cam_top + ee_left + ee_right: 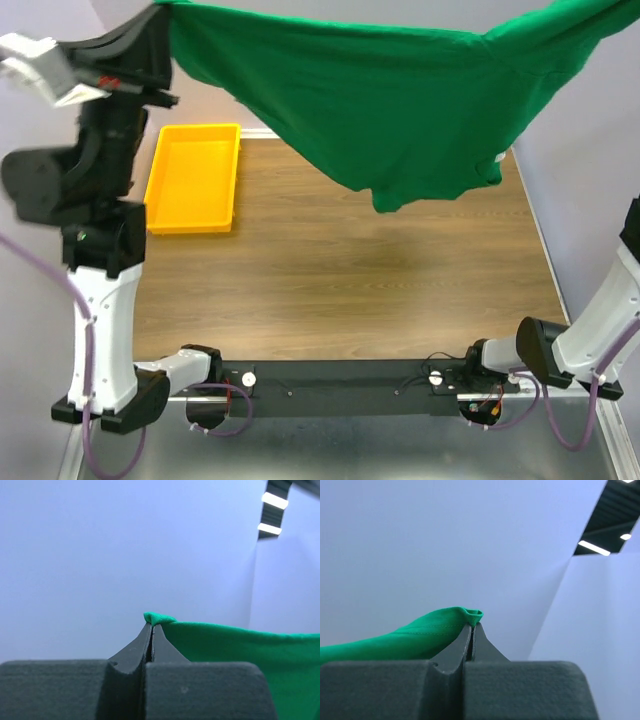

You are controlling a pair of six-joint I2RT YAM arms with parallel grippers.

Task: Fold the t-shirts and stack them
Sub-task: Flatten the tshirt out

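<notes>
Aloft, our left claw (152, 625) and right claw (471, 626) clamp tight on the green t-shirt (400, 100); we should lower both evenly onto the surface (350, 285).

Top view: bright, even, diffuse light. A faint, soft-edged shadow lies on the counter (400, 262) directly below the t-shirt (400, 110). The left arm's white housing (40, 65), left of the t-shirt, is blown out and slightly smeared.

Wrist views: cool bluish cast on the walls. Ceiling strip lights (272, 512) up and right of the t-shirt are clipped white. Left tool (152, 626) and right tool (471, 626): bases nearest the lens dark and soft, tips at the t-shirt's edge sharper.
</notes>
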